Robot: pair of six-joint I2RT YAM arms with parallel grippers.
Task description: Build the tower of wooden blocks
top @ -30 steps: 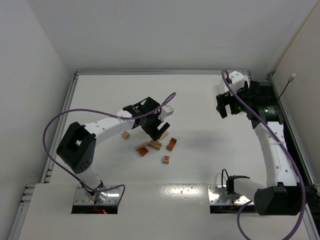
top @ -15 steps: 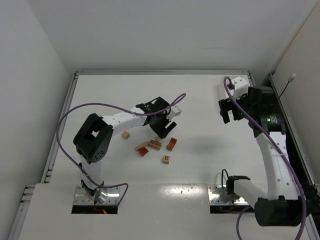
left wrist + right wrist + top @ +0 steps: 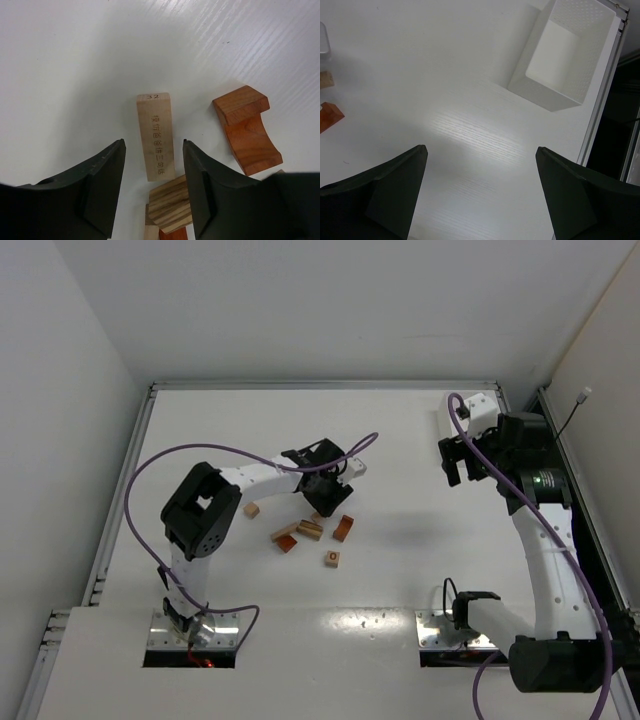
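The wooden blocks lie loose on the table with no stack standing. In the left wrist view a tan flat rectangle (image 3: 156, 135) marked 32 lies between my fingers, a reddish-brown arch (image 3: 247, 129) is to its right, and a striped tan block (image 3: 170, 204) sits at its near end. My left gripper (image 3: 153, 145) is open, straddling the tan rectangle without touching it. In the top view it (image 3: 325, 496) hovers over the block cluster (image 3: 309, 530), with the arch (image 3: 343, 528) beside it. My right gripper (image 3: 462, 460) is open and empty, far to the right.
A tan cube (image 3: 251, 509) lies left of the cluster and another small cube (image 3: 331, 559) lies nearer the arms. A white rectangular tray (image 3: 565, 55) stands by the table's right edge in the right wrist view, where my right gripper (image 3: 481, 149) hangs above bare table.
The left arm has swung right and its gripper has settled lower over the blocks. The right gripper shifted slightly right a second ago and has held still since.
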